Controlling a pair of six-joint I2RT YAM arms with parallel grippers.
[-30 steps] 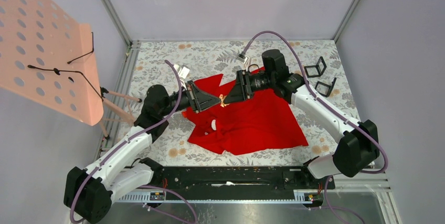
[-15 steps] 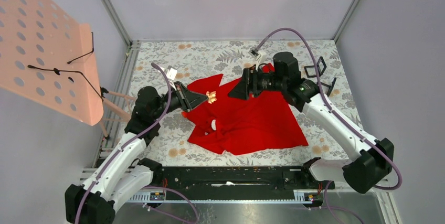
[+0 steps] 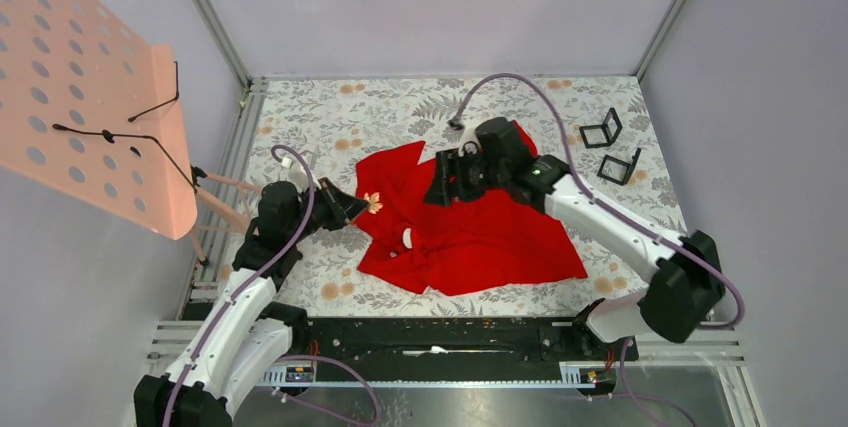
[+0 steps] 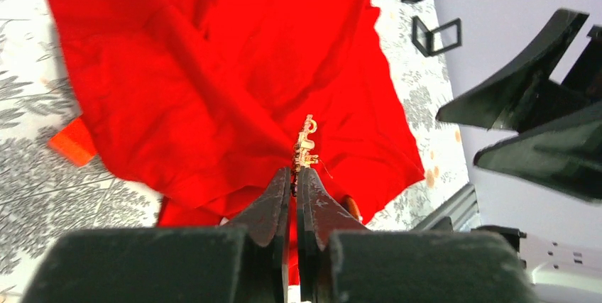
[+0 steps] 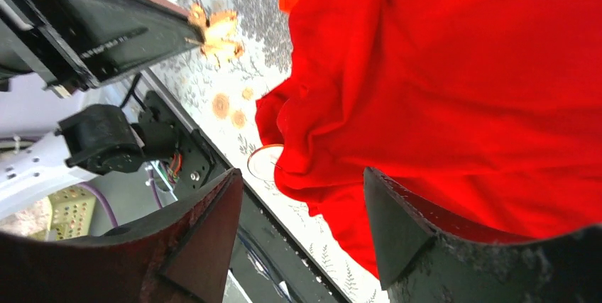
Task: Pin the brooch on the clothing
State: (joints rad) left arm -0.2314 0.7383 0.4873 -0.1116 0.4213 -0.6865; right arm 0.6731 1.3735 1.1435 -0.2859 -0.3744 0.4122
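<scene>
Two grippers hover at the red shirt (image 3: pixel 490 232): the left gripper (image 4: pixel 294 177) pinches a small gold brooch (image 4: pixel 306 144) by its edge, and the right gripper (image 5: pixel 302 175) gapes wide above the fabric.

Two black frames (image 3: pixel 601 130) are standing on the floral table cover (image 3: pixel 400 107) — close together, far right. A pink perforated board (image 3: pixel 90 97) is tilting beyond its left edge.

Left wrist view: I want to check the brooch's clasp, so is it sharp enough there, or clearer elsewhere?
Left wrist: the small gold metal brooch is fairly crisp against the bright red fabric shirt; right wrist: it is a fairly clear, petalled shape; top external: too small for detail.
</scene>
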